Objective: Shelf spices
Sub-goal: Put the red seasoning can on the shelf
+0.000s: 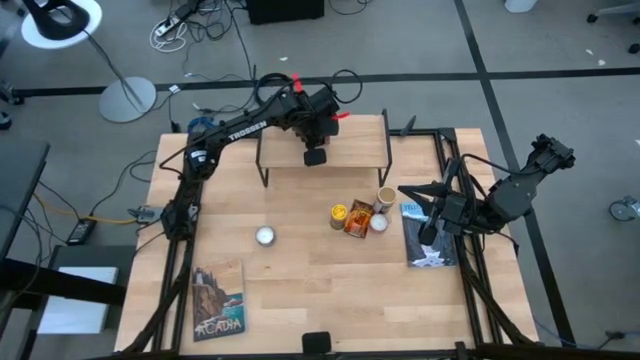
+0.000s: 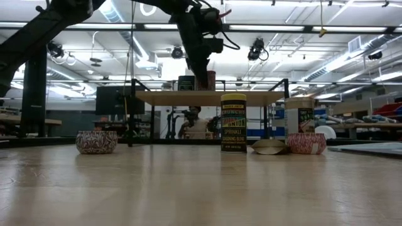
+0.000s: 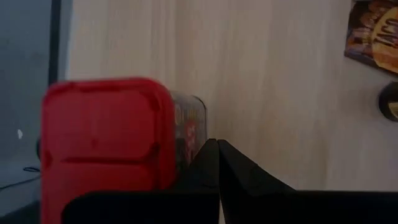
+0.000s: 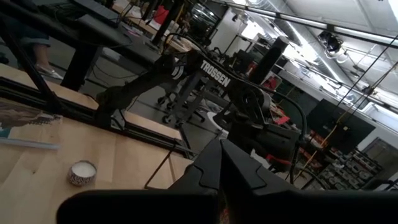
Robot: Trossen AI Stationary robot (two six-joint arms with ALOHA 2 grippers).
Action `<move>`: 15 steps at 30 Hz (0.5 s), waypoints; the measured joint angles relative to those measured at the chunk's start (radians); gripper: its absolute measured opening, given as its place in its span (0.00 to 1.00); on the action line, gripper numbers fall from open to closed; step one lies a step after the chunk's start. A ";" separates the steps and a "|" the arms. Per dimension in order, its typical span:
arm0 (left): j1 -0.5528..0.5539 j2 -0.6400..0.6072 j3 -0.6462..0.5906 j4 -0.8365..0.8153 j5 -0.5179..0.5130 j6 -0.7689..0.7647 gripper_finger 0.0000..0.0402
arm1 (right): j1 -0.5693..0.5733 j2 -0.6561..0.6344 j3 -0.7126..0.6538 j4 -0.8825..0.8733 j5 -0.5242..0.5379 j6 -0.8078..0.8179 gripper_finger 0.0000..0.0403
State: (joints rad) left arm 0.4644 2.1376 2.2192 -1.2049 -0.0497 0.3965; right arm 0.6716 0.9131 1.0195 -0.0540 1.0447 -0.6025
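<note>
Left gripper [image 1: 315, 157] over the shelf [image 1: 360, 152], jaws pressed together, holding nothing; red tin [image 3: 106, 140] just beside them on the plank, upright, long axis vertical, lid up. Placing step looks finished; next move likely calls for lifting clear, reaching for the yellow jar [image 1: 339, 215] on the bench. Right gripper [image 1: 428, 232] waits, jaws closed, empty

You have a light-wood table [image 1: 300, 290] carrying the shelf [image 1: 350, 160] at the back, a spice cluster – yellow jar [image 1: 339, 214], orange packet [image 1: 357, 220], tan jar [image 1: 386, 198] – two white discs [image 1: 265, 236] and two picture books [image 1: 219, 300].
</note>
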 joint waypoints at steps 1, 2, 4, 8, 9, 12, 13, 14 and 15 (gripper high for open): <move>0.000 0.001 0.000 0.011 -0.001 0.007 0.00 | 0.000 0.000 0.000 0.000 0.000 0.000 0.01; 0.000 0.001 0.000 0.019 -0.003 0.015 0.00 | 0.000 0.000 0.000 0.000 0.000 0.000 0.01; 0.000 0.001 0.000 0.025 -0.004 0.021 0.00 | 0.000 0.000 0.000 0.000 0.000 0.000 0.01; 0.000 0.002 0.000 0.050 -0.008 0.031 0.00 | 0.000 0.000 0.000 0.000 0.000 0.000 0.01; 0.000 0.002 0.000 0.057 -0.014 0.034 0.00 | 0.000 0.000 0.000 0.000 0.000 0.000 0.01; 0.000 0.002 0.000 0.059 -0.023 0.038 0.00 | 0.000 0.000 0.000 0.000 0.000 0.000 0.01; 0.000 0.002 0.000 0.059 -0.024 0.038 0.00 | 0.000 0.000 0.000 0.000 0.000 0.000 0.01; -0.001 0.002 0.000 0.057 -0.024 0.038 0.00 | 0.000 0.000 0.000 0.000 0.000 -0.001 0.01; -0.004 0.002 0.000 0.056 -0.024 0.038 0.00 | 0.000 0.000 0.000 0.000 0.000 -0.001 0.01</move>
State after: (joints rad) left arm 0.4606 2.1391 2.2192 -1.1489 -0.0740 0.4347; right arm 0.6716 0.9131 1.0195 -0.0544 1.0447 -0.6033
